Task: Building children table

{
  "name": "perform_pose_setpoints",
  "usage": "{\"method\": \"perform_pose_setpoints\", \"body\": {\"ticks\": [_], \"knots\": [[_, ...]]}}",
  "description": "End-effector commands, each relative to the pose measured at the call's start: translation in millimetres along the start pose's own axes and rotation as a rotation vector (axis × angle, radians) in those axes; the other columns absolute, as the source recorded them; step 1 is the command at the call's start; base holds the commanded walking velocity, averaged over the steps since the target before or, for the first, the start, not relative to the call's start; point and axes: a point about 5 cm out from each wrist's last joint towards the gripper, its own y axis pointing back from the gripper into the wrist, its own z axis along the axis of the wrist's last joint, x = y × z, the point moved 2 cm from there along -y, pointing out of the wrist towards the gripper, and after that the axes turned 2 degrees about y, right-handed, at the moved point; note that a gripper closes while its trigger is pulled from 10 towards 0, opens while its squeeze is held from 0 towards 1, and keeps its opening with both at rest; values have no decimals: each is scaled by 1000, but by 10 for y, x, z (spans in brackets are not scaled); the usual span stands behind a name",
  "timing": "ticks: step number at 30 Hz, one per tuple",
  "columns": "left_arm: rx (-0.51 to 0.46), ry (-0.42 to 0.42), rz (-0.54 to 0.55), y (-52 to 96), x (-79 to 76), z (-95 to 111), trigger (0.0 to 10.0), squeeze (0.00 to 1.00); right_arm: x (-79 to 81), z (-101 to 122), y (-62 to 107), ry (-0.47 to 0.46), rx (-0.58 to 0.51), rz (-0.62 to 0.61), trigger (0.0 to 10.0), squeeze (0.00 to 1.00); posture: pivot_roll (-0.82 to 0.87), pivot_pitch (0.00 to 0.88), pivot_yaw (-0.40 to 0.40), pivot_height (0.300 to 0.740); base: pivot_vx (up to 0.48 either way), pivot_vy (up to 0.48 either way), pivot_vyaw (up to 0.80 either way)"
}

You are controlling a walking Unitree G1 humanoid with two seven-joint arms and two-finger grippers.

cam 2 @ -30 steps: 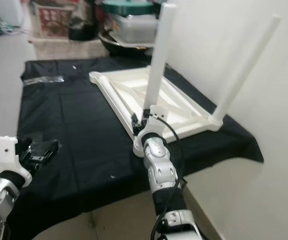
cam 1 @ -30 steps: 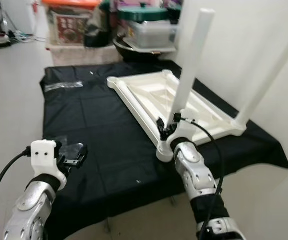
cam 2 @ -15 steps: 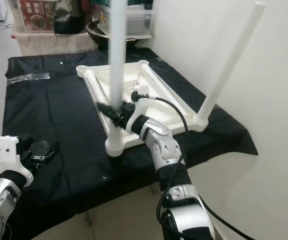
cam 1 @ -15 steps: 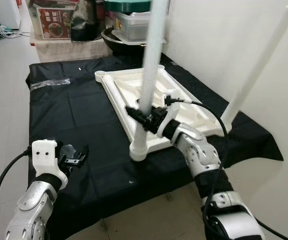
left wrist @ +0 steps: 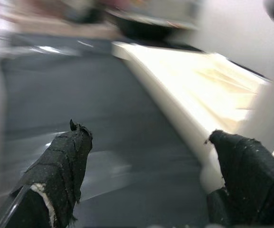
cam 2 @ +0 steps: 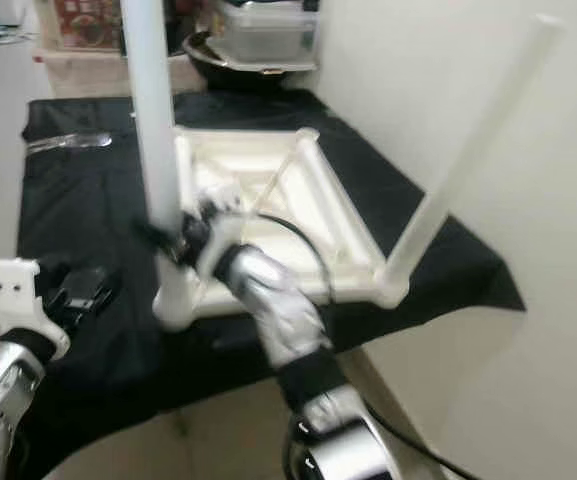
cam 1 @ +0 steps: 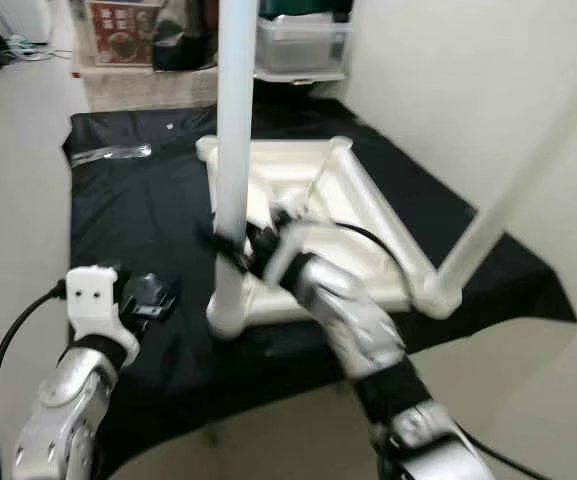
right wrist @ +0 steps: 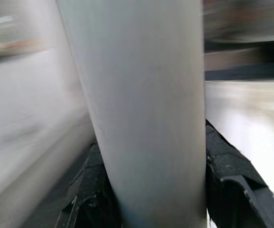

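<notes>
On the black cloth (cam 1: 138,215), the right gripper (cam 1: 236,250) clamps the near white leg (cam 1: 234,150) of the upturned tabletop (cam 1: 368,205). Left gripper (cam 1: 153,298) hovers beside it, fingers (left wrist: 61,164) spread wide.

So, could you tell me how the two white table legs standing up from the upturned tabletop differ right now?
The near leg stands almost upright; the far leg by the wall leans outward. The right gripper clasps the near leg low down; nothing holds the far leg. Both are white tubes seated in corners of the tabletop.
</notes>
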Motion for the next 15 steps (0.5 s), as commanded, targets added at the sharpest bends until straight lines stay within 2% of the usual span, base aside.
{"method": "perform_pose_setpoints", "body": {"ticks": [1,8,9,10,11,12,13,14,15], "knots": [[20,3,14,28,51,-35,10000,0,-756,-589,231,76,257,-436,0,0,138,0,-113,740,0,0,0],[22,3,15,29,54,-40,10000,0,-856,-578,311,98,251,-446,0,0,133,0,-109,740,0,0,0],[23,2,15,30,55,-45,10000,0,-855,-510,303,118,226,-418,4902,0,128,0,-105,740,0,0,0],[24,2,15,28,58,-52,10000,0,-704,-418,233,58,167,-295,10000,0,127,0,-104,740,0,0,0],[25,2,15,26,61,-55,10000,0,-601,-330,194,17,113,-228,10000,1000,128,0,-104,740,0,0,0],[25,2,15,26,61,-55,10000,0,-601,-330,194,17,113,-228,10000,1000,128,0,-104,740,0,0,0],[26,1,14,24,63,-59,10000,0,-439,-235,143,-47,63,-110,10000,1000,135,0,-108,740,0,0,0],[26,1,14,24,63,-59,10000,0,-439,-235,143,-47,63,-110,10000,1000,135,0,-108,740,0,0,0],[27,1,15,26,67,-63,10000,0,-271,-130,97,-99,21,26,10000,1000,140,0,-108,740,0,0,0]]}}
